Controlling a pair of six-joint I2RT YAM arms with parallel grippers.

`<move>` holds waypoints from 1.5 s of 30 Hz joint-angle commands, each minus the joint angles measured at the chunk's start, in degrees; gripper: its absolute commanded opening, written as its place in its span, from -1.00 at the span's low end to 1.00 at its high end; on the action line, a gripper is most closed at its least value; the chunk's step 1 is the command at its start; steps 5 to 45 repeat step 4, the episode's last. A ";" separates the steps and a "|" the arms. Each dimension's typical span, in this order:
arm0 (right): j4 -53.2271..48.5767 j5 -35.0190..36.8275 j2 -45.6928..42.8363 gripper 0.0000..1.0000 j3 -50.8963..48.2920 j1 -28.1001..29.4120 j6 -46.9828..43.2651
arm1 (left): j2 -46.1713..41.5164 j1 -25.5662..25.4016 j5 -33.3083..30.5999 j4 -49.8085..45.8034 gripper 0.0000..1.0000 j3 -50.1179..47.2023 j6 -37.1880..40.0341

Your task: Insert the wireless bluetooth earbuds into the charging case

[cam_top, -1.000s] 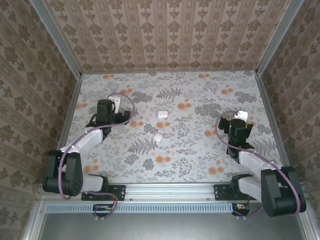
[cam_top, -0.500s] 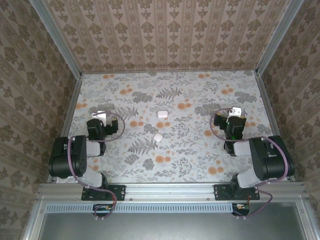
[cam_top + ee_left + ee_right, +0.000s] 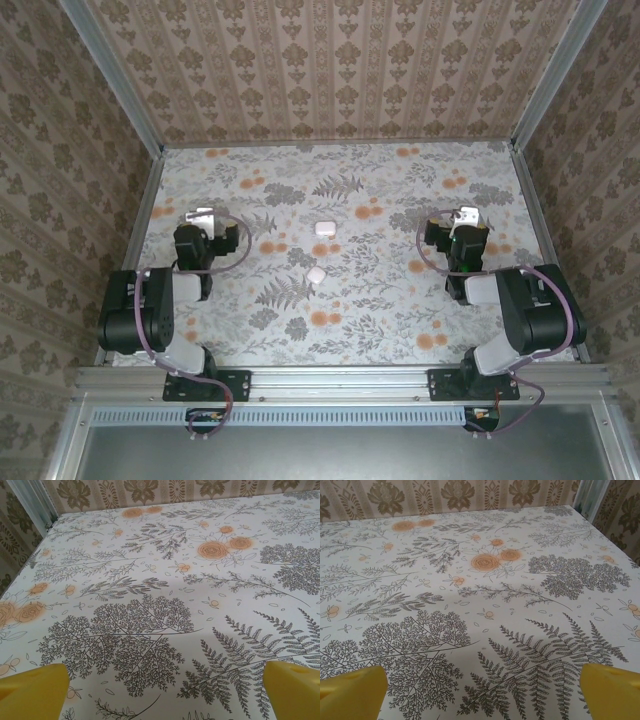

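Two small white rounded-square cases lie near the table's middle, one (image 3: 324,228) farther back and one (image 3: 316,274) nearer, tilted. I cannot tell from here whether either charging case is open. The wireless bluetooth earbuds are hidden. My left gripper (image 3: 203,216) hovers at the left side, well left of both cases. Its yellow fingertips (image 3: 31,692) stand wide apart, so the left gripper (image 3: 164,694) is open over bare cloth. My right gripper (image 3: 467,216) sits at the right side, also far from the cases. It (image 3: 482,692) is open with nothing between its fingers.
A floral-printed cloth (image 3: 380,300) covers the table. Patterned walls with metal corner posts (image 3: 150,150) close it in on three sides. Both arms are folded back close to their bases by the near rail (image 3: 340,378).
Both arms have shifted a little. The left gripper has drawn slightly left and the right gripper slightly left and back. Both stayed open and the cases have not moved.
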 commanded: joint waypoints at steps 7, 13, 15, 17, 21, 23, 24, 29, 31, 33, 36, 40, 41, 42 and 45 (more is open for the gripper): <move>0.56 -1.29 0.04 1.00 1.07 0.38 -0.87 | -0.17 -0.12 -0.01 -0.13 1.00 0.35 0.57; 0.56 -1.29 0.04 1.00 1.07 0.38 -0.87 | -0.17 -0.12 -0.01 -0.13 1.00 0.35 0.57; 0.56 -1.29 0.04 1.00 1.07 0.38 -0.87 | -0.17 -0.12 -0.01 -0.13 1.00 0.35 0.57; 0.56 -1.29 0.04 1.00 1.07 0.38 -0.87 | -0.17 -0.12 -0.01 -0.13 1.00 0.35 0.57; 0.56 -1.29 0.04 1.00 1.07 0.38 -0.87 | -0.17 -0.12 -0.01 -0.13 1.00 0.35 0.57; 0.56 -1.29 0.04 1.00 1.07 0.38 -0.87 | -0.17 -0.12 -0.01 -0.13 1.00 0.35 0.57; 0.56 -1.29 0.04 1.00 1.07 0.38 -0.87 | -0.17 -0.12 -0.01 -0.13 1.00 0.35 0.57; 0.56 -1.29 0.04 1.00 1.07 0.38 -0.87 | -0.17 -0.12 -0.01 -0.13 1.00 0.35 0.57; 0.56 -1.29 0.04 1.00 1.07 0.38 -0.87 | -0.17 -0.12 -0.01 -0.13 1.00 0.35 0.57; 0.56 -1.29 0.04 1.00 1.07 0.38 -0.87 | -0.17 -0.12 -0.01 -0.13 1.00 0.35 0.57; 0.56 -1.29 0.04 1.00 1.07 0.38 -0.87 | -0.17 -0.12 -0.01 -0.13 1.00 0.35 0.57; 0.56 -1.29 0.04 1.00 1.07 0.38 -0.87 | -0.17 -0.12 -0.01 -0.13 1.00 0.35 0.57; 0.56 -1.29 0.04 1.00 1.07 0.38 -0.87 | -0.17 -0.12 -0.01 -0.13 1.00 0.35 0.57; 0.56 -1.29 0.04 1.00 1.07 0.38 -0.87 | -0.17 -0.12 -0.01 -0.13 1.00 0.35 0.57; 0.56 -1.29 0.04 1.00 1.07 0.38 -0.87 | -0.17 -0.12 -0.01 -0.13 1.00 0.35 0.57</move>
